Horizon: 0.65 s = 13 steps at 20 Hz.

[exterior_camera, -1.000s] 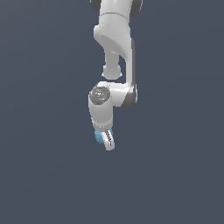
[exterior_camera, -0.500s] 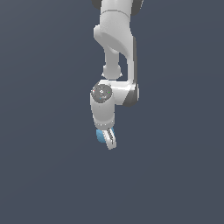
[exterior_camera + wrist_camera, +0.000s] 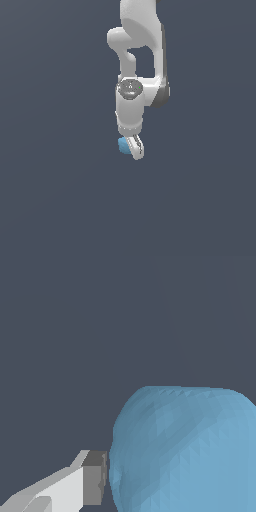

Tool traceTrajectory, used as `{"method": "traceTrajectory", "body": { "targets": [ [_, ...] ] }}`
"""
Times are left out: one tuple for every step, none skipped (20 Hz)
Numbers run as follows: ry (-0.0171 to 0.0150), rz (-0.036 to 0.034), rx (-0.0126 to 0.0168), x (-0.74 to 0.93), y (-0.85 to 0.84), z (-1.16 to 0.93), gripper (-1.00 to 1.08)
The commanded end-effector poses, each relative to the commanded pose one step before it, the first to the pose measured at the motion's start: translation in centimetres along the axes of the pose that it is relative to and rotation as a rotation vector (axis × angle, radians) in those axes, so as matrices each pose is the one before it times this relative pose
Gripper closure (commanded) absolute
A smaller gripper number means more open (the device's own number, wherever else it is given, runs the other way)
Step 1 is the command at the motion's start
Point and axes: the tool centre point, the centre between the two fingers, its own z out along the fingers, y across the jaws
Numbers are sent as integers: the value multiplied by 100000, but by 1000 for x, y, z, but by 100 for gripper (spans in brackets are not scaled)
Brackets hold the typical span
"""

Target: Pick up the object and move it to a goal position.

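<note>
The arm [image 3: 137,55] has shifted slightly toward the exterior view's right since a second ago, so I judge the carry toward the goal is under way. Its fingers [image 3: 95,477] are clamped on the light-blue object [image 3: 123,145], at the arm's tip.

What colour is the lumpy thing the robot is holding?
Light blue. The object shows best in the wrist view, touching one of the fingers.

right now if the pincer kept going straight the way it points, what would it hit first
Nothing new: the pincer is already shut on the light-blue lump, one finger pad against it. Beyond its tips, down toward the exterior view's right, only plain dark surface shows; depth is unclear.
</note>
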Motion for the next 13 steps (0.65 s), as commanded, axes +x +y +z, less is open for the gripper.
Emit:
{"method": "traceTrajectory", "body": {
  "targets": [
    [2,-43,91,-1550,291,-1404,108],
    [0,0,0,-536,99,-487,108],
    [0,0,0,-493,88,-450,108],
    [31,16,-35,-444,75,-398,108],
    [0,0,0,-405,66,-374,108],
    [0,0,0,-360,55,-335,108],
    [45,8,-16,-317,44,-293,108],
    [0,0,0,-269,35,-253,108],
    [0,0,0,-222,26,-210,108],
    [0,0,0,-174,18,-166,108],
    [0,0,0,-125,12,-120,108],
    [47,7,-12,-78,6,-73,108],
    [0,0,0,-25,2,-24,108]
  ]
}}
